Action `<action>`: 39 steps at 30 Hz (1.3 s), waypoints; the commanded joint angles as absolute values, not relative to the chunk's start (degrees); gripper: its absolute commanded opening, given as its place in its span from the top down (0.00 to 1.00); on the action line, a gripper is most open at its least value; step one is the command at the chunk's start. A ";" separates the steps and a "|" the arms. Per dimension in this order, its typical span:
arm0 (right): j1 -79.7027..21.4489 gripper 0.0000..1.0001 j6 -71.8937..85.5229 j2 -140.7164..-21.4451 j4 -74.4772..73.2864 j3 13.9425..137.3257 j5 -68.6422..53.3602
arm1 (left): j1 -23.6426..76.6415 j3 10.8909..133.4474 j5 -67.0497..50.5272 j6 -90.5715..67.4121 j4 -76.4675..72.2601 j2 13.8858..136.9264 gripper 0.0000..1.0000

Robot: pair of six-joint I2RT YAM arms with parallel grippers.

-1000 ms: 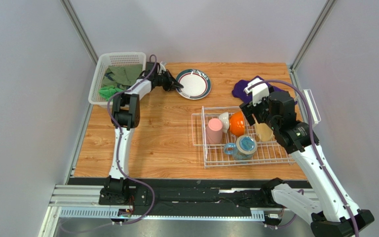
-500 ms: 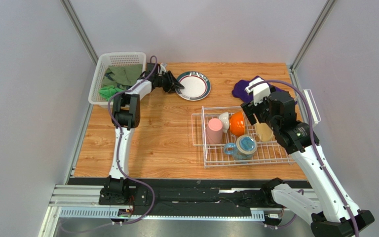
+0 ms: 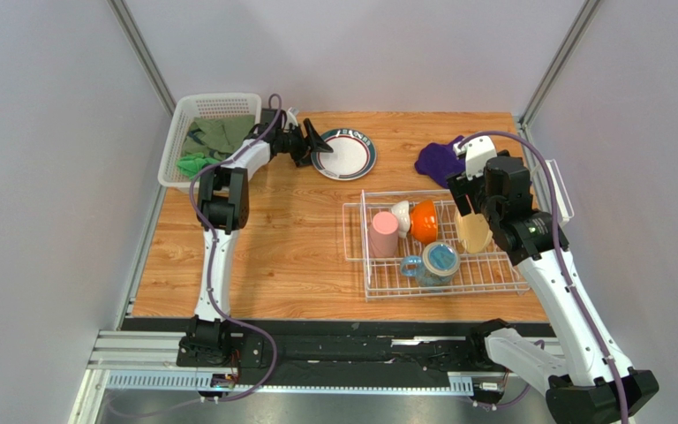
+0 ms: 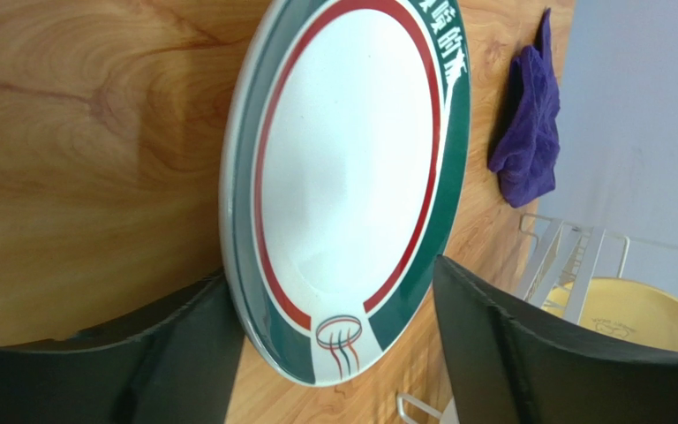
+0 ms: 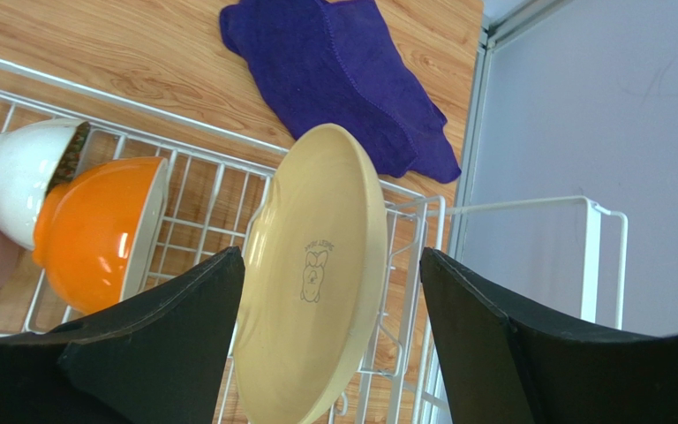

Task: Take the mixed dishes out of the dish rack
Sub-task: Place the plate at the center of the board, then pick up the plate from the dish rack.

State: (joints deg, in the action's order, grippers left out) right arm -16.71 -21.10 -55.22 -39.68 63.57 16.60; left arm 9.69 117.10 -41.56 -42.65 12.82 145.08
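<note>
Wood-grain worktop (image 3: 298, 256). Left end effector (image 4: 332, 269) spread about green-rimmed plate (image 4: 342, 159) (flat on wood). Right end effector (image 5: 331, 253) spread, flanking cream plate (image 5: 312, 291) on edge in dish rack (image 3: 493, 269).

Wooden table (image 3: 290, 256) with dish rack (image 3: 357, 231), green-rimmed plate (image 3: 344, 154), purple cloth (image 3: 438, 160), basket (image 3: 217, 107).

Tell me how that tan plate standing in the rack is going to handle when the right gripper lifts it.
The tan plate looks rigid and smooth, so it may slip in the right gripper unless pinched firmly. Standing on edge in the dish rack, it could tip or roll if nudged. It looks thin, so probably light.
</note>
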 commanded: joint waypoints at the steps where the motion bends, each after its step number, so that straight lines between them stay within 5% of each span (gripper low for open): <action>1: -14.77 0.21 -18.90 -56.42 -38.93 64.86 19.16 | 9.32 113.83 -34.46 -36.48 16.96 138.96 0.13; 19: -10.90 0.27 -15.47 -59.59 -40.34 60.91 20.92 | 9.32 102.22 -25.93 -28.57 19.16 123.58 0.04; 28: -9.84 0.47 -12.04 -60.73 -39.11 57.31 19.60 | 9.84 94.57 -23.21 -26.72 14.85 115.15 0.04; 39: -9.75 0.86 -11.69 -62.05 -40.34 60.64 19.77 | 10.46 92.64 -22.68 -25.49 15.38 111.89 0.04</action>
